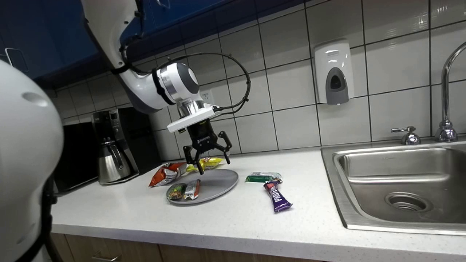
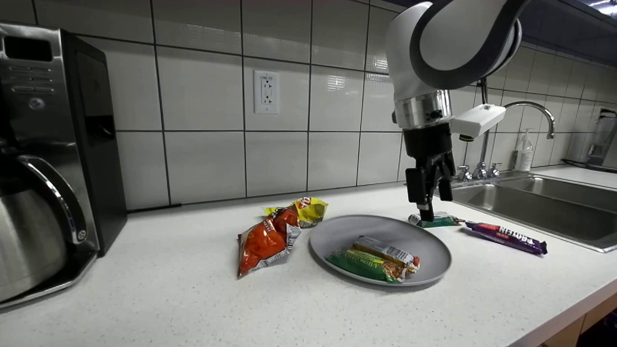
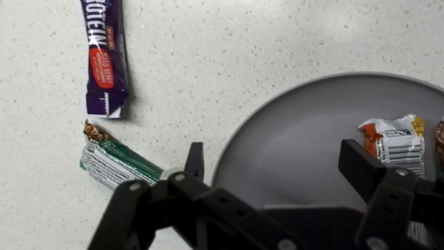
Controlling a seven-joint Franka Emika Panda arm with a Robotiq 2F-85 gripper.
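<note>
My gripper (image 1: 214,165) hangs open above the grey plate (image 1: 220,182), nothing between its fingers. In the wrist view its jaws stand wide apart, one over the plate's rim side, the other near an orange-and-silver wrapped bar (image 3: 402,146). That bar lies on the plate beside a green wrapped bar (image 2: 361,264). On the counter, to one side of the plate, lies another green bar (image 3: 118,163), partly hidden by the gripper in the wrist view. A purple protein bar (image 2: 508,237) lies close to it, end toward end, seen in all views.
A red chip bag (image 2: 270,241) and a yellow bag (image 2: 311,210) lie behind the plate against each other. A coffee maker (image 1: 114,160) stands at one end of the counter. A steel sink (image 1: 338,193) with a faucet (image 1: 446,94) is at the other, below a soap dispenser (image 1: 333,71).
</note>
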